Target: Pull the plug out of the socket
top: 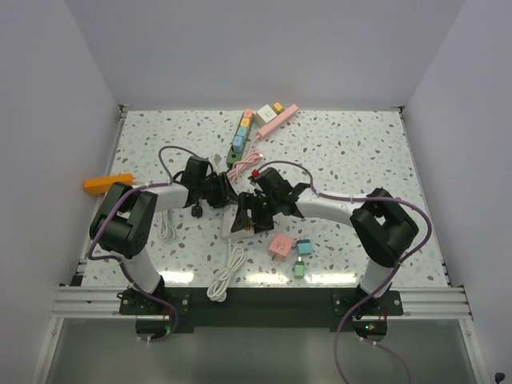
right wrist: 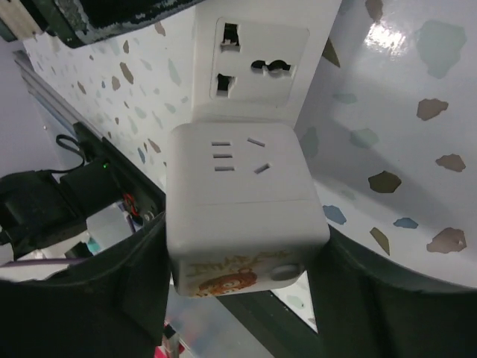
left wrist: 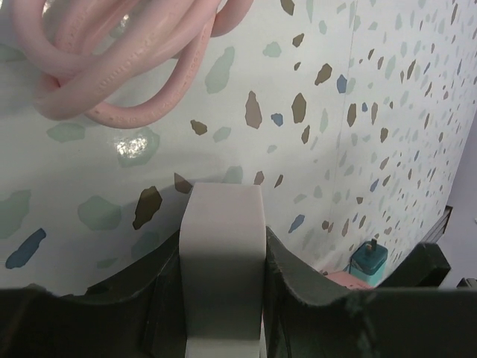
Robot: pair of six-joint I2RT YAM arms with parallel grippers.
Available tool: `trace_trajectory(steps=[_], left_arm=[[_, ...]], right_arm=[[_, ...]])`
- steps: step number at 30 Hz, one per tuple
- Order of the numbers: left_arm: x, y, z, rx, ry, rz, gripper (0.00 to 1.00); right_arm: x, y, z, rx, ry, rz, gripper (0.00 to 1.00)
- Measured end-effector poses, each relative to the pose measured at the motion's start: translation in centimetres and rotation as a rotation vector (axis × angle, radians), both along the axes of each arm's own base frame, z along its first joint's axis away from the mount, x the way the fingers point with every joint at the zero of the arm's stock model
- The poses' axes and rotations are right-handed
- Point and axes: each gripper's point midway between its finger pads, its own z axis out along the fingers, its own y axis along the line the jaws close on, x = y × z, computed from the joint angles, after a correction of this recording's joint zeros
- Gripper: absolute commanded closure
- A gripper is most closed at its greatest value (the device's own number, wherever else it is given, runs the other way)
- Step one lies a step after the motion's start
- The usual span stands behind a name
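A white power strip (top: 240, 222) lies mid-table between the two arms. My left gripper (top: 222, 192) is shut on one end of it; in the left wrist view the strip's end (left wrist: 223, 216) fills the gap between the dark fingers (left wrist: 320, 291). My right gripper (top: 256, 206) is closing on a white cube plug (right wrist: 238, 179) with a bear sticker. The cube sits against the strip's face, just below a free socket (right wrist: 253, 60). I cannot tell whether its pins are still seated.
A pink adapter (top: 280, 246), a teal cube (top: 304, 246) and a green cube (top: 298, 270) lie right of the strip. White cables (top: 228, 272) trail toward the near edge. A pink cable coil (top: 246, 162), coloured strips (top: 242, 132) and an orange object (top: 108, 183) lie beyond.
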Motion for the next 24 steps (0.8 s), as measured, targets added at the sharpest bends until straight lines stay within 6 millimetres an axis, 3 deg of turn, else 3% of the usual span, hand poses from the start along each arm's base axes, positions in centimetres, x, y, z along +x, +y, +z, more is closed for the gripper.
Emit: trace_trajectory(steps=[1, 3, 4, 5, 8, 12, 17, 19, 22, 23, 24], left_arm=[[-0.1, 0.1, -0.1, 0.003, -0.001, -0.006, 1.0], [-0.3, 0.4, -0.1, -0.002, 0.005, 0.001, 0.99], [-0.4, 0.5, 0.0, -0.004, 0.0, 0.004, 0.91], [-0.4, 0.5, 0.2, -0.007, -0.007, 0.005, 0.77], [-0.6, 0.5, 0.7, -0.025, -0.039, 0.01, 0.49], [-2.0, 0.0, 1.4, -0.069, -0.044, 0.01, 0.36], [-4.7, -0.8, 0.9, -0.088, -0.027, -0.013, 0.32], [-5.3, -1.1, 0.8, -0.102, -0.024, -0.014, 0.35], [-5.6, -1.1, 0.6, -0.109, -0.021, 0.012, 0.66], [-5.6, -0.9, 0.3, -0.099, -0.023, 0.019, 0.91], [-5.8, -0.8, 0.1, -0.099, -0.016, 0.026, 1.0]], right_arm=[[-0.4, 0.3, -0.2, -0.001, 0.012, 0.002, 0.72], [-0.4, 0.4, -0.1, 0.001, 0.037, -0.023, 0.96], [-0.3, 0.5, 0.0, 0.006, 0.036, -0.026, 1.0], [-0.3, 0.5, 0.1, 0.009, 0.033, -0.027, 1.0], [-0.5, 0.6, 0.3, 0.012, 0.029, -0.023, 1.0], [-0.3, 0.7, 0.4, 0.011, 0.017, -0.027, 1.0], [-0.1, 0.7, 0.4, 0.006, 0.005, -0.037, 1.0], [0.0, 0.6, 0.5, 0.006, 0.003, -0.039, 1.0], [-0.1, 0.4, 0.8, 0.002, -0.01, -0.045, 1.0], [-0.2, 0.2, 1.0, 0.0, -0.01, -0.046, 1.0], [-0.3, 0.0, 1.1, -0.005, -0.011, -0.047, 1.0]])
